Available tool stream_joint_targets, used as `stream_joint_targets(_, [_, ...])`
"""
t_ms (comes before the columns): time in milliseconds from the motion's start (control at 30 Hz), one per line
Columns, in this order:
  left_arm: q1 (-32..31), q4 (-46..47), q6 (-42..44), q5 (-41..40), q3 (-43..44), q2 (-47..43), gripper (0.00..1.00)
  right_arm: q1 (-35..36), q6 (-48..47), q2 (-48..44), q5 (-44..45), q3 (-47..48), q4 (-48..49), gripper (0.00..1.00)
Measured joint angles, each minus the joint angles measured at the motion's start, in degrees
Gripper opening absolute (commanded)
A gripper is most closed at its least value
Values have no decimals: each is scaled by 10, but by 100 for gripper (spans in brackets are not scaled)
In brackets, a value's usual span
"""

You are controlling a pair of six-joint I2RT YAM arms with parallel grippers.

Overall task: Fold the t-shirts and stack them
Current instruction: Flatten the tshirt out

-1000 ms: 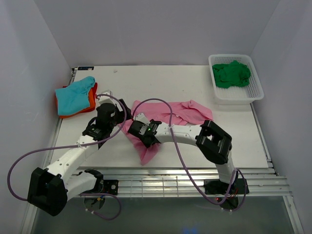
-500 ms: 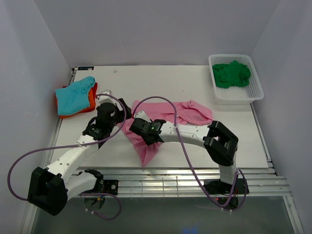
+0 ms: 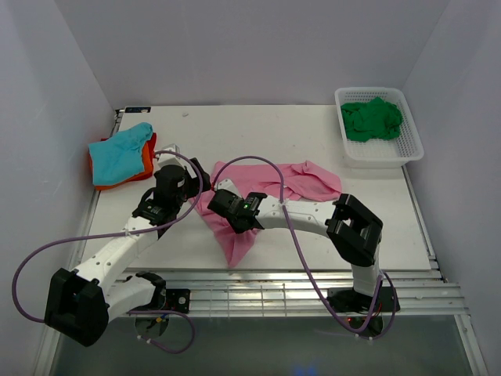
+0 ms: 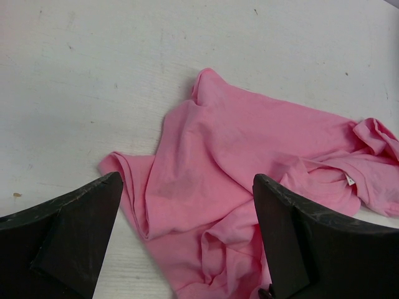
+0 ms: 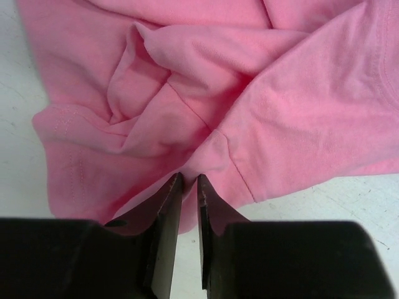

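Pink shirt (image 3: 309,178) lies crumpled on the tabletop (image 3: 274,129), right under and ahead of both your hands, nowhere near flat yet. The change of the last second is in your right hand (image 5: 189,180): it stood wide and has drawn in to a thin slit, and the arm has eased a little to the right over the cloth. Its tips now bite at a fold by a hem seam, at the bunched end of the shirt nearest that hand. I judge this as the grasp of a first corner for spreading the shirt out, so folding proper has not begun.

Your left hand (image 4: 187,177) hangs wide above the cloth, holding nothing, with a loose corner just ahead of it and to its left.

The other shirts wait. The teal shirt (image 3: 121,149) sits on the orange shirt (image 3: 145,164) off beyond your left hand. The green shirt (image 3: 372,119) is in the basket (image 3: 411,149), well away past your right.

Check before you lift: a pinch this near the edge may hold one layer only and could slip.
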Motion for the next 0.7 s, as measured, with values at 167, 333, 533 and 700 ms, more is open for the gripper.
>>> stream_joint_targets(167, [0,0,1,0,0,-1,97,0,1,0,-1,-6,10,8])
stream_joint_targets(333, [0,0,1,0,0,-6,97,0,-1,0,5,-11,14,8])
stream_joint_targets(533, [-2,0,1,1,0,-8,97,-36,-26,-25,56,-6,-17,8])
stream_joint_targets(700, [-3,0,1,1,0,-10,97,-143,-49,-152,110,-3,-45,8])
